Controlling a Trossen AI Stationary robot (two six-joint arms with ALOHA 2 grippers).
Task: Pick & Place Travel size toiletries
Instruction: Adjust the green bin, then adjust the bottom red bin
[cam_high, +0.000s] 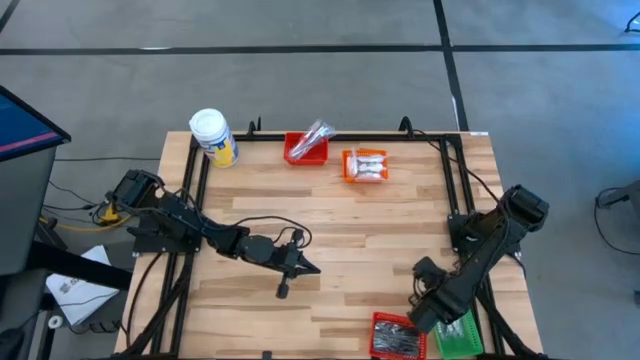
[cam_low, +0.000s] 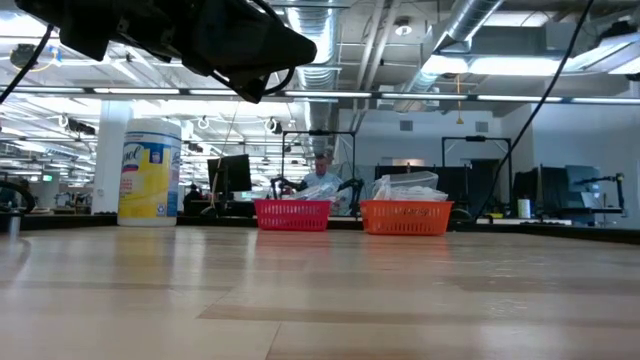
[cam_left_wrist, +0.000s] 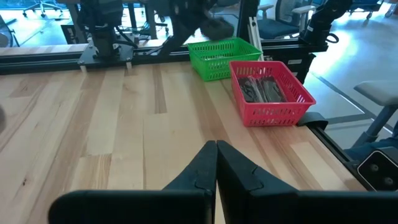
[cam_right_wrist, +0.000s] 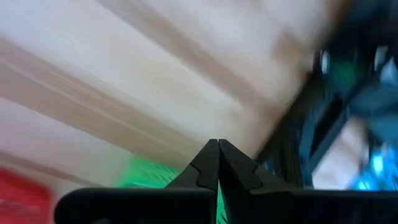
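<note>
Both my jaws are pressed closed, empty — nothing to carry. My right gripper (cam_high: 428, 318) hangs beside the green basket (cam_high: 458, 336); my left gripper (cam_high: 305, 266) waits mid-bench — well apart from it.

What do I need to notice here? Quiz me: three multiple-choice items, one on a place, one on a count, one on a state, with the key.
1. The white-lidded jar stands: A) at a table corner on the left arm's side; B) inside a blue bin; C) mid-table.
2. Small baskets on the table: A) two; B) four; C) six.
3. The left claw is: A) open wide; B) shut on the jar; C) shut and empty.
Key: 1 A, the high view shows it by the corner rail. 2 B, a red basket, another red basket, an orange basket, a green basket. 3 C, its fingers meet with nothing between them.
</note>
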